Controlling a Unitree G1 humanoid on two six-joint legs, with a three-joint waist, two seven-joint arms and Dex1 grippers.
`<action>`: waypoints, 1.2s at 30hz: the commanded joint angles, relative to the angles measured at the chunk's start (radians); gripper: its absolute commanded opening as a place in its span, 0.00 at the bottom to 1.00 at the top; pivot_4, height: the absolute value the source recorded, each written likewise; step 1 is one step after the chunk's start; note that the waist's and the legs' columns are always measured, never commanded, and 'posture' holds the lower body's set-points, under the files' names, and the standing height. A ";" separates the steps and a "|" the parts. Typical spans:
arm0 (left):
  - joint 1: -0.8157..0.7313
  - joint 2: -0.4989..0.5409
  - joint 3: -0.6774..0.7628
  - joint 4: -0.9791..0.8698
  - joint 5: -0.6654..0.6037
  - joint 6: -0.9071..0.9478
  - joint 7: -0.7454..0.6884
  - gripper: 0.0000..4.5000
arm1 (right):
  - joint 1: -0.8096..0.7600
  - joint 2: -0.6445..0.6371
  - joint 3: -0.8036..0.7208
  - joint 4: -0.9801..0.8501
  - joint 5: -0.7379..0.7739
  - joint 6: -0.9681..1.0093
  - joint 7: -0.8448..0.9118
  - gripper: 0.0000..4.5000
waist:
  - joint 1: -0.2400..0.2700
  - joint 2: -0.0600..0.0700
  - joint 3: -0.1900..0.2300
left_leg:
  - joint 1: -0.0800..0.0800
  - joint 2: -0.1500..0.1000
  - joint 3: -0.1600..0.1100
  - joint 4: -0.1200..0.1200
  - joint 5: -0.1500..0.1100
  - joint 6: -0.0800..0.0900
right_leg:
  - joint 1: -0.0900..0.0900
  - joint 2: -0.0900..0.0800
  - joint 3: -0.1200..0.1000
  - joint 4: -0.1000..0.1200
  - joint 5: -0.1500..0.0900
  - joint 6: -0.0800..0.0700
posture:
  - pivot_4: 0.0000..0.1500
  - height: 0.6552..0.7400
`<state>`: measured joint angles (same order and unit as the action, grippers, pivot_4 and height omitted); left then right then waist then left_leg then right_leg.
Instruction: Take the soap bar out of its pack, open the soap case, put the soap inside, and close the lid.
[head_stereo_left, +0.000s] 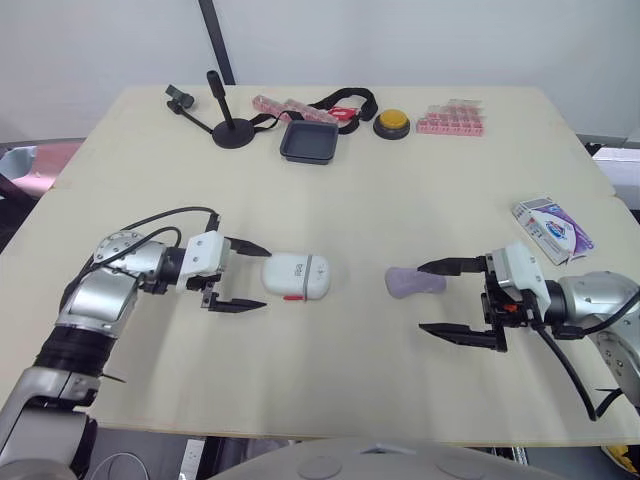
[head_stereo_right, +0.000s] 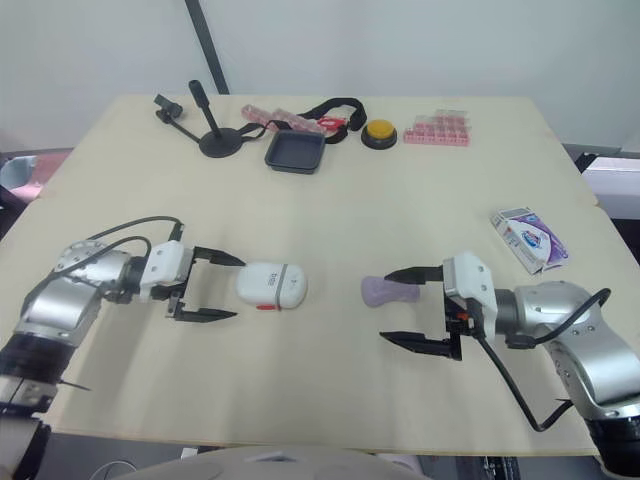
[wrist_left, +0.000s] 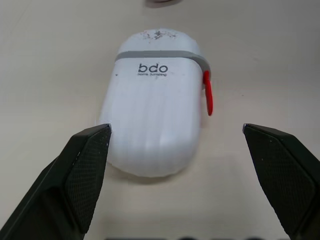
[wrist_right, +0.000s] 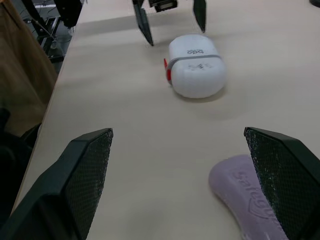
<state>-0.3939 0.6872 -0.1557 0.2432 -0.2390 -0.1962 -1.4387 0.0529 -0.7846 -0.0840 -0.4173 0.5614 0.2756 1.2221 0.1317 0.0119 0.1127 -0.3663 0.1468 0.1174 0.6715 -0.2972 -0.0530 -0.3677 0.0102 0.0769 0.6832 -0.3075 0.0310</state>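
The pale counter has the whole job laid out across its middle, and the soap bar already lies bare on it while its pack sits off by the right edge, well apart from everything. The left gripper slants down toward the counter, its jaws spread wide and holding nothing. Their tips are just at the left end of the soap case. The case is white and closed. Its long axis runs left to right, straight along the line of those fingers, so the left arm is plainly the nearer one to it. The right gripper faces inward from the other side, jaws likewise wide apart and empty. The purple bar is not centred in that gap: it lies toward the far finger, with that fingertip over about its middle. Its long axis also runs left to right, in line with the fingers. I'd judge the right arm must shift a little away from the robot before its jaws could close across the bar's narrow width. The case's red latch sits on the side toward the robot, with the grey band near the end away from the left jaws, so opening looks to be the step in hand.
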 joint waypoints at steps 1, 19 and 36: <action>-0.029 -0.007 -0.021 0.057 0.036 -0.063 -0.011 1.00 | 0.006 -0.001 -0.004 -0.032 -0.003 -0.017 -0.013 1.00 | -0.001 0.000 0.000 | -0.001 0.000 0.000 0.000 0.000 0.000 | 0.000 0.000 0.000 0.000 0.000 0.000 | 1.00 1.00; -0.043 -0.114 -0.063 0.068 0.076 -0.009 0.097 1.00 | 0.027 0.002 -0.019 -0.016 0.017 -0.010 -0.037 1.00 | 0.001 0.000 0.000 | -0.006 0.001 -0.001 0.004 0.000 0.000 | 0.000 0.000 -0.001 0.002 0.000 0.000 | 1.00 1.00; -0.016 -0.113 -0.037 -0.023 0.030 0.154 0.152 1.00 | 0.057 0.001 -0.027 0.026 0.012 -0.053 -0.031 1.00 | 0.002 0.000 0.000 | -0.006 0.001 -0.002 0.005 0.000 0.000 | 0.000 0.000 -0.002 0.002 0.000 0.000 | 1.00 1.00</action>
<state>-0.4100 0.5639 -0.2075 0.2515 -0.1954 -0.0295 -1.2785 0.1133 -0.7838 -0.0831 -0.3823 0.5609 0.2382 1.1852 0.1340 0.0114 0.1126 -0.3728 0.1475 0.1157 0.6765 -0.2975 -0.0527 -0.3677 0.0099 0.0752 0.6850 -0.3075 0.0310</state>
